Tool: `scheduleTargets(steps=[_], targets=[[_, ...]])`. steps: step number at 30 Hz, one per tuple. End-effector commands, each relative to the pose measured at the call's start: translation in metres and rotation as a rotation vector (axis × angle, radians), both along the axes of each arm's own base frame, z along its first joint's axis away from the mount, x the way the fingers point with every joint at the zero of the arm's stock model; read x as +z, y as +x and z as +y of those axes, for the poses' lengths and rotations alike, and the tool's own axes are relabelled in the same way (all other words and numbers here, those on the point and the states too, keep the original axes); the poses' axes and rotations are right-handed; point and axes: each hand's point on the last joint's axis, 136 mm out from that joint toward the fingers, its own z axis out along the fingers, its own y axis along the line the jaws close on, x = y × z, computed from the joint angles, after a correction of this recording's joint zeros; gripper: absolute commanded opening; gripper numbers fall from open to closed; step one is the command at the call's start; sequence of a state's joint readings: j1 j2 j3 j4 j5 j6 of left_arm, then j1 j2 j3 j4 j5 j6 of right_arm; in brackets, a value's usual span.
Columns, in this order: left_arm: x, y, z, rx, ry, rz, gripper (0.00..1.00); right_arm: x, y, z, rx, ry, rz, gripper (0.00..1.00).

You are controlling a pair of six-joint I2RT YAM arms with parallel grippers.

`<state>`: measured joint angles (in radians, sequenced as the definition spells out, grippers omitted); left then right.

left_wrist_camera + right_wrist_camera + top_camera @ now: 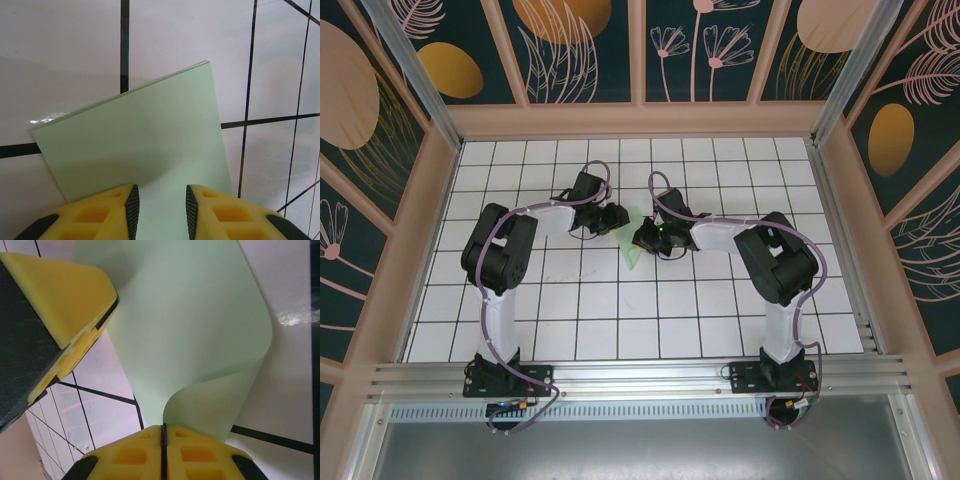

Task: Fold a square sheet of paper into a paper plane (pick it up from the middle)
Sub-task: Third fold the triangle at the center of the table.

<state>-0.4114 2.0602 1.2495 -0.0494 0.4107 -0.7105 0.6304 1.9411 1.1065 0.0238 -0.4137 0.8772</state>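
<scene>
While the white tiled bench (720, 330) is lying wide under everything, the two arms are reaching in toward its middle. The left arm (505, 250) is coming from the left and the right arm (775, 260) is coming from the right.

Right between them the pale green sheet of paper (631, 248) is sitting. From above it is looking like a thin strip, with its long way running from the arm bases toward the far wall. So the paper is lying to the right of the left gripper (616, 218) and to the left of the right gripper (646, 237), and both are very close to it.

The right gripper (163, 432) is squeezing its fingers tight together and pinching one edge of the paper. From there the paper (200, 325) is curling up and bending over toward the other gripper.

The left gripper (161, 197) is keeping its fingers apart, with a gap between them. It is not pinching anything. The paper (145, 145) is spreading out flat ahead of it and running in under that gap. At the far corner two thin edges are showing, so the paper is looking folded over once.

I think the next move is hanging on this: the right gripper is the one holding, and the left one is pointing straight at the flat face, ready to press or grab. If the pinched edge is pulled crooked, the fold may be going wonky.
</scene>
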Motion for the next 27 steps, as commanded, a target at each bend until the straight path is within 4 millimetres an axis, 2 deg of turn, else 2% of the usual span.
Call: scheduleTargets(steps=[1, 27], targets=[[-0.019, -0.006, 0.005, -0.005, 0.032, 0.05, 0.34, 0.007, 0.006, 0.011, 0.024, 0.026, -0.036, 0.1], [-0.022, -0.008, 0.004, -0.008, 0.026, 0.06, 0.34, -0.003, 0.01, 0.021, 0.059, 0.029, -0.034, 0.1]])
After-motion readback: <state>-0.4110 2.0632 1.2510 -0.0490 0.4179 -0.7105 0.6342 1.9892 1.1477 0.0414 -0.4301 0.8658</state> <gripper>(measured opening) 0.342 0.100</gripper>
